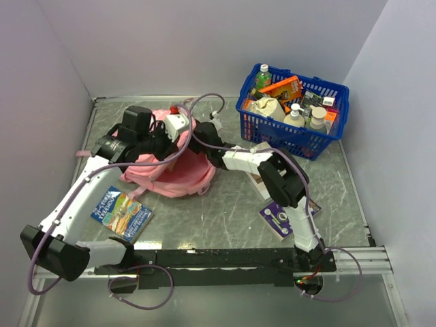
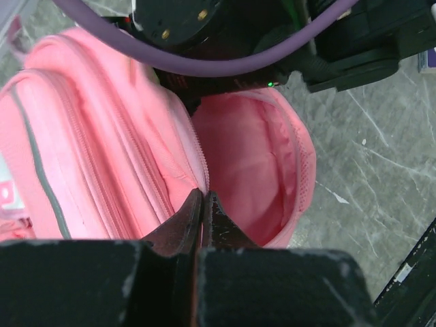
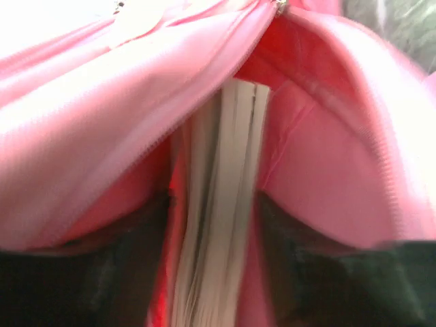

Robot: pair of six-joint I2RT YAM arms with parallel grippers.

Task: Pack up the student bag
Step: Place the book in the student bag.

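Pink student bag [image 1: 180, 178]: L hand [image 2: 203, 204] pinches its rim, R hand [image 3: 214, 272] opens around book [image 3: 228, 157] inside; blue booklet [image 1: 121, 213] title unreadable.

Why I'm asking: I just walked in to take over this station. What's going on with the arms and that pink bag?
The two arms are packing the pink student bag. The left gripper has its jaws shut on the rim of the bag's opening, holding it open. The right gripper is inside the bag, jaws opening around a book whose page edges show between them. A colourful booklet and a purple card lie on the table. The blue basket holds other items.
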